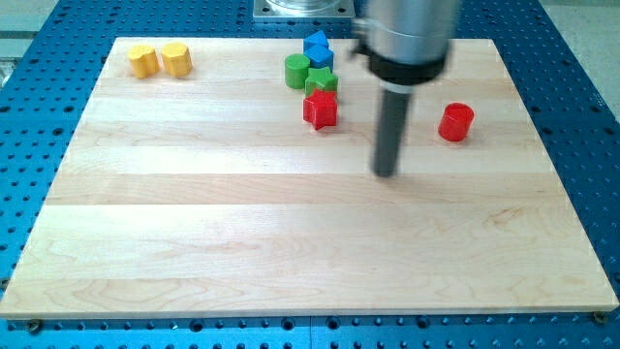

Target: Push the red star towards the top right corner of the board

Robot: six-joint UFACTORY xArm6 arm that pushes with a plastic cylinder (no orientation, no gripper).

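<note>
The red star [321, 110] lies on the wooden board [291, 233] near the view's top, just left of centre. My tip [386, 174] rests on the board to the right of and below the star, apart from it. A red cylinder [455, 122] stands to the tip's upper right. A green star [321, 82] touches the red star from above. A green cylinder [297, 71] and a blue block [317, 49] sit just above that.
Two yellow blocks [142, 61] [176, 59] sit side by side at the board's top left corner. The arm's grey body [407, 34] hangs over the board's top edge. A blue perforated table [581, 116] surrounds the board.
</note>
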